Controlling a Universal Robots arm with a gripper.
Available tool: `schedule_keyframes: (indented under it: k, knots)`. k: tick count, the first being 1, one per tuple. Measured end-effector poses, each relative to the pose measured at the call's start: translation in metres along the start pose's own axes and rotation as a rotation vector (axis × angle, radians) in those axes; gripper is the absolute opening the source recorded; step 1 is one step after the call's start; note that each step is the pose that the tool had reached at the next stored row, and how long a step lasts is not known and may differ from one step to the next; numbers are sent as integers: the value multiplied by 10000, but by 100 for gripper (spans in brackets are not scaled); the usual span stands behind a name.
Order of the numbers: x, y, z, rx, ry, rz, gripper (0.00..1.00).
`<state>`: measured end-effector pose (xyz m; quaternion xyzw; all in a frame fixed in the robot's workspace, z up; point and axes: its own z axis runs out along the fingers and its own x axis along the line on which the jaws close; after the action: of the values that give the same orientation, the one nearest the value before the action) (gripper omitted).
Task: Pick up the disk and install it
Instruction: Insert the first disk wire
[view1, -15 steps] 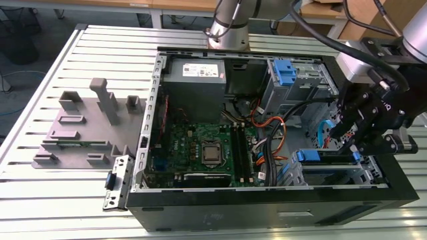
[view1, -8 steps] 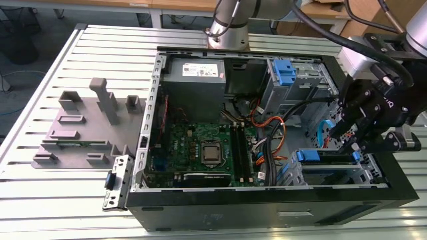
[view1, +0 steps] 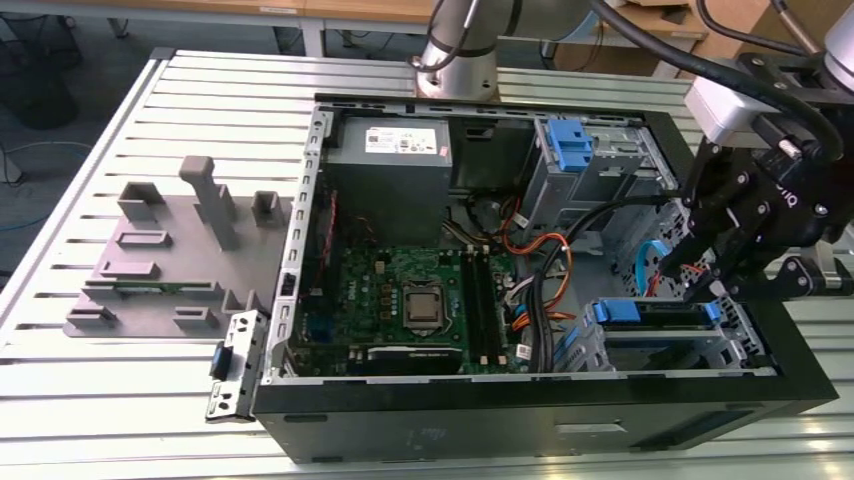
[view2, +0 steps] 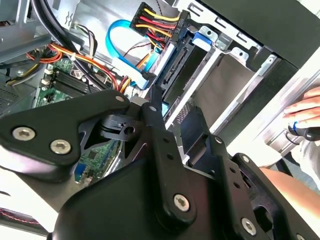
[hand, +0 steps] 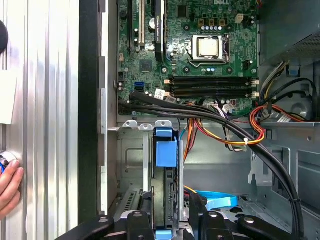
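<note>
The disk stands on edge in the metal drive cage of the open computer case. Its blue carrier frame shows directly under the pincer. I cannot tell whether the pincer is clenched on it or released. Just beside the pincer runs a blue flat cable, with red, orange and yellow wires a little farther off. Beyond the cage lies the green motherboard. Well away, outside the case, a person's hand shows over the slatted bench.

Open computer case on slatted table; motherboard inside; grey fixture beside.
</note>
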<state>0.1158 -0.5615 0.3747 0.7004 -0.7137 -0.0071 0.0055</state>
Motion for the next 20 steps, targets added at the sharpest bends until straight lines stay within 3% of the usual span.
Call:
schedule_keyframes:
  k: [17,20]
  knots:
    - [0,0,-16,0,-2,0,42]
    - [0,1,-66,0,-8,0,42]
